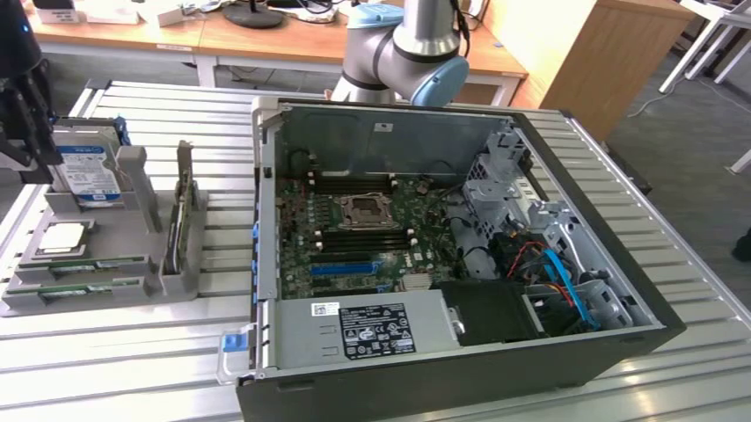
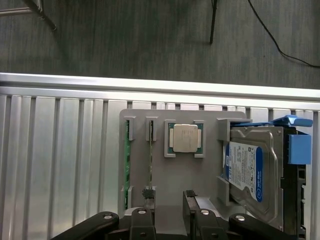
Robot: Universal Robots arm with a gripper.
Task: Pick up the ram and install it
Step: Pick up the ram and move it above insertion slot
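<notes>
My gripper [image 2: 168, 200] hangs wide open, the ram [image 2: 150, 160] on edge beside one fingertip, lengthwise across the jaws' closing line.

The exterior view looks steeply down from a distance on the ribbed aluminium table [image 1: 118, 369], open black computer case [image 1: 470, 387] and grey plastic parts holder [image 1: 118, 294]. The wrist view faces straight down, close above that shared holder [image 2: 172, 172], past the black gripper [image 2: 168, 195].

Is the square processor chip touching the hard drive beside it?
Apart. The wrist view shows the processor chip in its own bracket, with a strip of the bare grey holder and its upright wall between the chip and the hard drive.
</notes>
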